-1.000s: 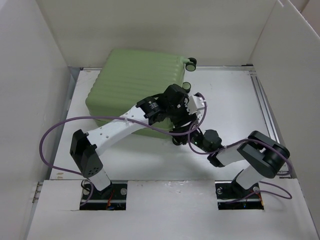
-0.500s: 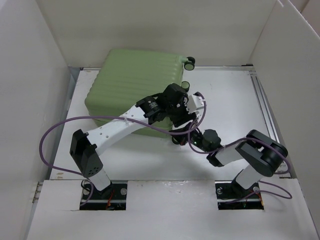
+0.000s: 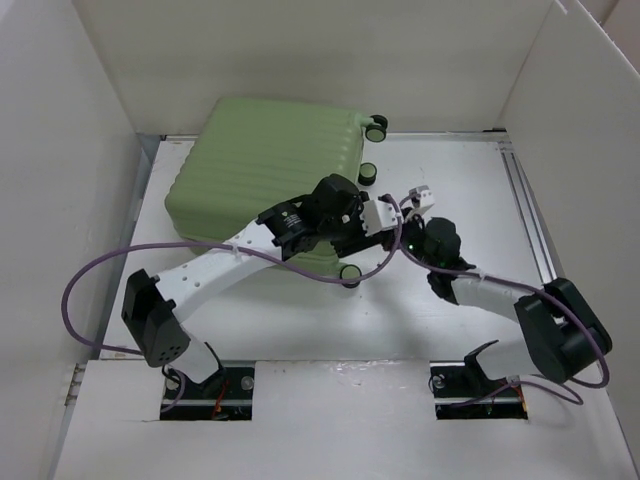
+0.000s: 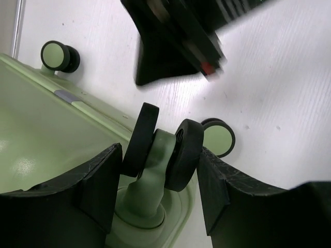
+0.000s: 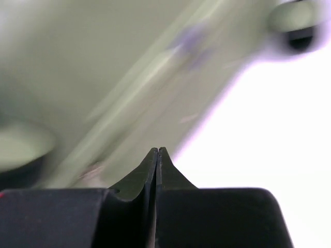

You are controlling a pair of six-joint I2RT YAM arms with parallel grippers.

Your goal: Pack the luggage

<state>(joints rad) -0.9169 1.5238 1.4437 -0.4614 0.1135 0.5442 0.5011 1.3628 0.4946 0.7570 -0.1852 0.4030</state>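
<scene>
The luggage (image 3: 265, 170), a light-green ribbed suitcase, lies closed at the back left of the table. My left gripper (image 3: 352, 232) is at its right side. In the left wrist view its fingers (image 4: 101, 175) press both sides of a black double wheel (image 4: 163, 147) on a green stem, so my left gripper (image 4: 160, 155) is shut on it. My right gripper (image 3: 412, 200) is just right of the left wrist. In the blurred right wrist view it (image 5: 157, 151) is shut and empty, pointing along the suitcase edge (image 5: 129, 88).
Other suitcase wheels show at the back right (image 3: 375, 128), below that (image 3: 367, 172) and at the front right (image 3: 350, 272). White walls enclose the table on the left, back and right. A purple cable (image 3: 95, 275) loops left of the left arm.
My right arm has swung from in front of the left wrist out to the right and back, now beside it. The left arm and the suitcase have shifted slightly left.
</scene>
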